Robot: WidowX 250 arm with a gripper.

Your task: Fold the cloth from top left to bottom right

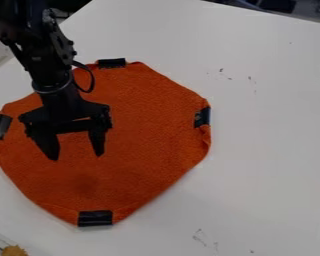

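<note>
White table; orange cloth spread out; gripper over cloth's left half, fingers apart, cloth's top-left edge behind it

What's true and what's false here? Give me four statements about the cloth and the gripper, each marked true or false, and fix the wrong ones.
1. The gripper hangs over the cloth. True.
2. The gripper's fingers are pressed together. False: they are spread apart.
3. Four black patches sit along the cloth's edge. True.
4. The cloth is folded in half. False: it lies spread out on the white table.
</note>
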